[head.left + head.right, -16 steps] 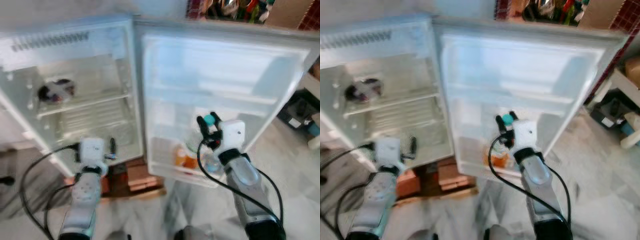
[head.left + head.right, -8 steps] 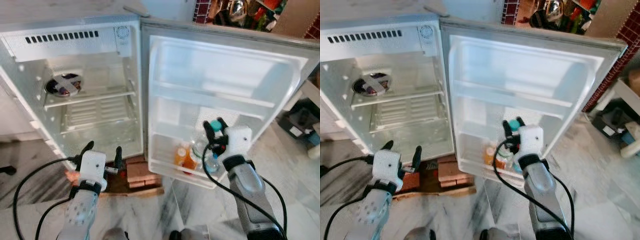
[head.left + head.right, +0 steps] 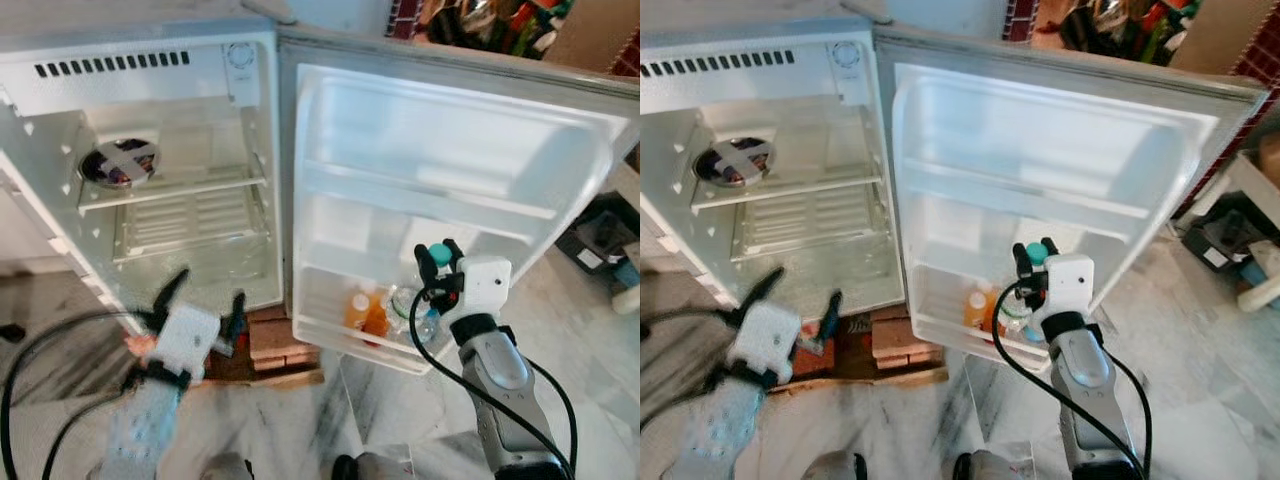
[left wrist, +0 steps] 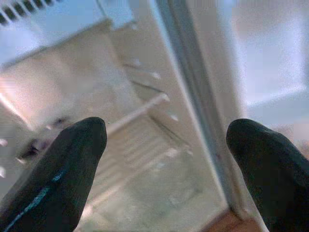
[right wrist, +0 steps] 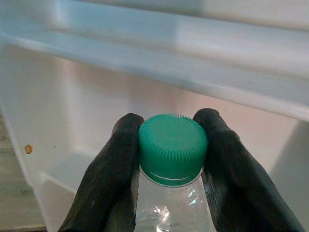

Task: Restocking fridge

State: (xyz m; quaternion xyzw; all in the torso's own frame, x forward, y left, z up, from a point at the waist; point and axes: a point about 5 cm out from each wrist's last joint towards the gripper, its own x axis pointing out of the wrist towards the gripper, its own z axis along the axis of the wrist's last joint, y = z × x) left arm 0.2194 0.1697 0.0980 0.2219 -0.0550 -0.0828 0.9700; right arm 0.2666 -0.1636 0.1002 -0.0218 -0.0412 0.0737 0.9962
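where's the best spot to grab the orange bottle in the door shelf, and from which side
Take the orange bottle by its cap and neck, from straight above. It stands upright in the bottom door shelf, whose front rail hides the lower body, so only the top is free. The right pincer is shut on the green-capped clear bottle, so the open left pincer would probably suit better.

Right claw (image 3: 439, 256) with green-capped bottle (image 5: 172, 169) lower, nearer the door's bottom shelf (image 3: 345, 345), left claw (image 3: 205, 300) blurred, shifting.

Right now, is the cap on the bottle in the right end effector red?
No, the right end effector grips a clear bottle by its green cap.
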